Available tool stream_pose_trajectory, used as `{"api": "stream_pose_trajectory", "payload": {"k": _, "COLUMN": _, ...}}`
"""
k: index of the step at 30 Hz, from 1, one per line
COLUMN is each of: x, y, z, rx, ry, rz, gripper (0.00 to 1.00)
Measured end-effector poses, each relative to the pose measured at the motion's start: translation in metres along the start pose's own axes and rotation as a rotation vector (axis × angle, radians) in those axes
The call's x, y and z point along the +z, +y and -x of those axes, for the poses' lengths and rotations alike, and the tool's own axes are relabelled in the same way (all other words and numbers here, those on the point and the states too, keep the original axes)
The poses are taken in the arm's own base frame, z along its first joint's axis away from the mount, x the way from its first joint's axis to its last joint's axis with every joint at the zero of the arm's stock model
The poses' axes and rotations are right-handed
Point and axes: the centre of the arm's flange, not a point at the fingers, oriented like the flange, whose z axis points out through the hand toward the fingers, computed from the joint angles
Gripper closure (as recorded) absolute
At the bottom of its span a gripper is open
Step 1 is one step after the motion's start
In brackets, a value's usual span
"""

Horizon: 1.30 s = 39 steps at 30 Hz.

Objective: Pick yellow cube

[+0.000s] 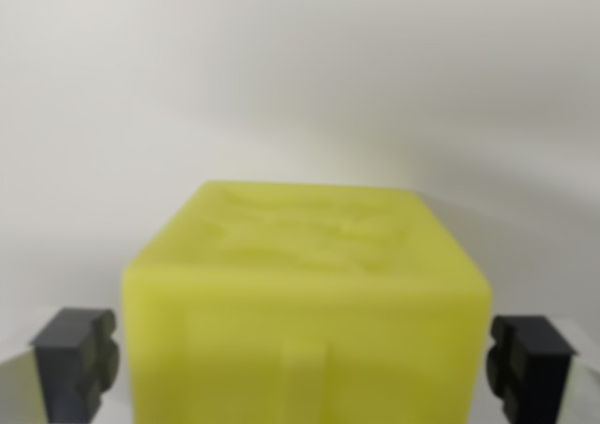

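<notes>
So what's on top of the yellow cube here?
Nothing rests on the yellow cube; its top shows only shallow embossed relief, blurred. What lies under it is hidden by the cube itself.

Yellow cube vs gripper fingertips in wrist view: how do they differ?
The yellow cube is bright and fills the lower middle; the fingertips are dark grey and small at the bottom corners. The cube's top shows blurred relief; the fingertips look notched. Both are out of focus.
</notes>
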Motion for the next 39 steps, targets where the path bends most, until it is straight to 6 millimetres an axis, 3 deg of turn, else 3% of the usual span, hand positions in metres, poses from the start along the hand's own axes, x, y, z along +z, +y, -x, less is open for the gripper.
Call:
{"api": "stream_pose_trajectory", "payload": {"k": 5, "x": 0.004, "y": 0.0, "z": 0.0, "rx": -0.003, "ry": 0.0, "rz": 0.0, "gripper": 0.0}}
{"api": "stream_pose_trajectory", "payload": {"k": 6, "x": 0.004, "y": -0.001, "z": 0.0, "rx": -0.004, "ry": 0.0, "rz": -0.001, "gripper": 1.0}}
{"api": "stream_pose_trajectory", "payload": {"k": 11, "x": 0.0, "y": 0.0, "z": 0.0, "rx": -0.002, "ry": 0.0, "rz": -0.001, "gripper": 1.0}}
{"api": "stream_pose_trajectory", "payload": {"k": 39, "x": -0.07, "y": 0.0, "z": 0.0, "rx": -0.002, "ry": 0.0, "rz": -0.001, "gripper": 1.0}}
